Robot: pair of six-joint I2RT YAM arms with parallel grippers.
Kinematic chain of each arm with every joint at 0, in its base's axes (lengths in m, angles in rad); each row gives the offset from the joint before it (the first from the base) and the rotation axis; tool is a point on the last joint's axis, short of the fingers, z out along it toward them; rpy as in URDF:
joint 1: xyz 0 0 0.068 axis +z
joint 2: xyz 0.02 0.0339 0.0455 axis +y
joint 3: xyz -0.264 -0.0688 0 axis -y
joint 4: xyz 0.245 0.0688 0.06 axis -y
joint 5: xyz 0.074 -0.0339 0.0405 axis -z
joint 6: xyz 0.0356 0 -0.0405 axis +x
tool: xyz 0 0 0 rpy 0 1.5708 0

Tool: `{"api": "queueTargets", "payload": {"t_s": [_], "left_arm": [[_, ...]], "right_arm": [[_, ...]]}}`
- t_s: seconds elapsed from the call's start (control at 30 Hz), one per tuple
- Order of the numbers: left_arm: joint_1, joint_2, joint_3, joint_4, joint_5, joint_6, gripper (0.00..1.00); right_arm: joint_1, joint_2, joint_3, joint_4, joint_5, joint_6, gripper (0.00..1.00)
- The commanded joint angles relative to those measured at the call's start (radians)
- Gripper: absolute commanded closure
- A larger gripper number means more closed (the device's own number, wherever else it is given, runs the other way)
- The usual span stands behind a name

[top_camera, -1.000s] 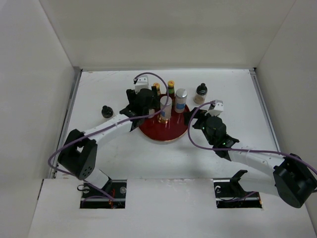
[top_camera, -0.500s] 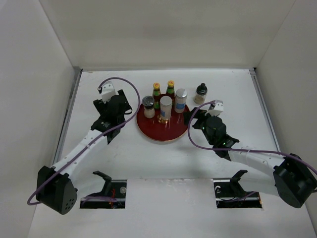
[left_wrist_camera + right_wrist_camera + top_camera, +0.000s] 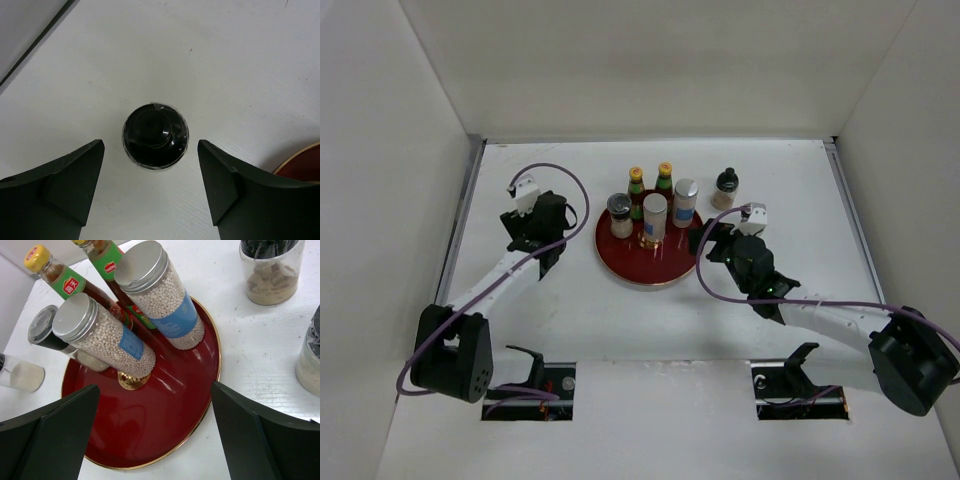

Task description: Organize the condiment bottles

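Note:
The round dark-red tray [image 3: 665,268] holds two red sauce bottles [image 3: 636,189] [image 3: 665,182], two silver-lidded shakers [image 3: 654,218] [image 3: 685,201] and a dark-lidded jar [image 3: 620,215]. My left gripper [image 3: 533,238] is open above a black-capped jar [image 3: 155,136] on the table left of the tray. The cap lies just ahead of the fingertips, not between them. My right gripper [image 3: 713,240] is open and empty at the tray's right edge [image 3: 207,390]. Another black-capped jar [image 3: 725,188] with brown contents stands on the table to the tray's right.
In the right wrist view a further jar [image 3: 311,357] shows partly at the right edge, close to my right finger. White walls enclose the table on the left, back and right. The tray's edge [image 3: 300,165] shows at the right of the left wrist view.
My left arm has swung left, away from the tray, and now sits over the black-capped jar on the table. The dark-lidded jar now stands uncovered on the tray. The right arm barely moved.

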Motion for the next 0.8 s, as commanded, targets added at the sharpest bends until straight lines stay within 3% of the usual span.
{"api": "queueTargets", "payload": {"t_s": [0.0, 0.37, 0.53, 0.77], "left_arm": [[0.006, 0.021, -0.006, 0.128, 0.027, -0.009, 0.26], [0.041, 0.079, -0.009, 0.136, 0.033, -0.012, 0.28], [0.047, 0.119, -0.006, 0.165, 0.042, -0.012, 0.33], [0.043, 0.09, -0.008, 0.17, 0.044, -0.012, 0.55]], "right_arm": [[0.012, -0.005, 0.023, 0.059, -0.01, -0.01, 0.01], [0.012, -0.006, 0.02, 0.059, -0.011, -0.006, 0.0], [0.012, -0.011, 0.018, 0.059, -0.011, -0.011, 0.0], [0.012, -0.019, 0.015, 0.057, -0.01, -0.01, 0.0]]}}
